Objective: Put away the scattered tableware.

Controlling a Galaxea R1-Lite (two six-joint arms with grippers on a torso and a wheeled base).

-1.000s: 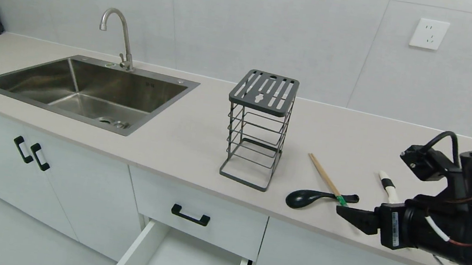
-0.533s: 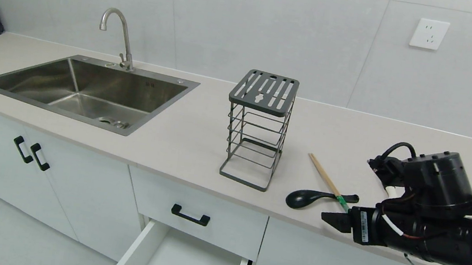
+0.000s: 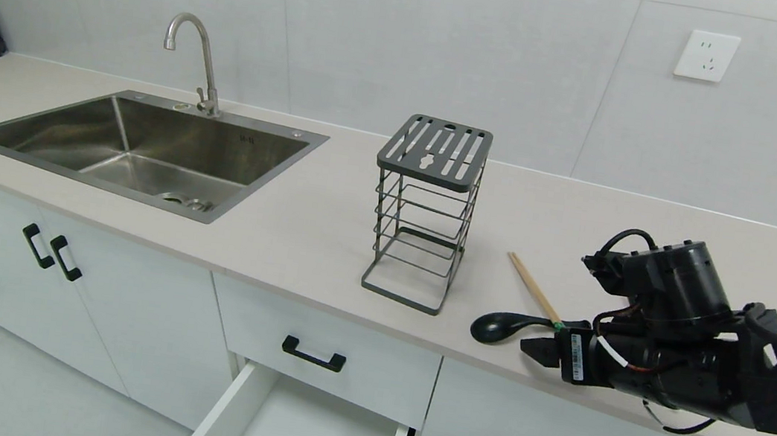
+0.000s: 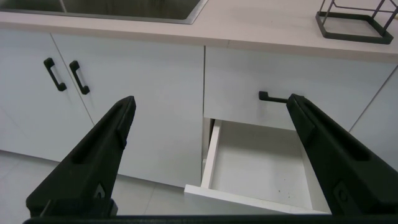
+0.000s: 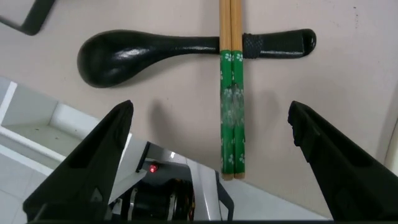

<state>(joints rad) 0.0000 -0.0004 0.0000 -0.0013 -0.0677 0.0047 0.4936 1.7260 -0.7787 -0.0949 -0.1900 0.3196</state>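
A black spoon (image 3: 498, 326) lies near the counter's front edge, right of the wire rack (image 3: 425, 212). A pair of wooden chopsticks (image 3: 533, 288) with green-patterned ends lies across the spoon's handle. My right gripper (image 3: 538, 348) hovers low at the front edge, just right of the spoon's bowl. In the right wrist view the spoon (image 5: 186, 53) and chopsticks (image 5: 231, 93) lie straight ahead, and the right gripper (image 5: 210, 109) is open, its fingers on either side of the chopsticks' green ends. My left gripper (image 4: 211, 99) is open above counter height, facing the cabinet fronts.
A steel sink (image 3: 142, 148) with a tap (image 3: 192, 57) sits at the left of the counter (image 3: 325, 240). Below the rack a white drawer (image 3: 300, 431) stands pulled out, seen in the left wrist view as the drawer (image 4: 261, 168). A wall socket (image 3: 706, 56) is at the back right.
My right arm has come down and moved left towards the spoon and chopsticks. It now covers the white-handled utensil that lay to their right.
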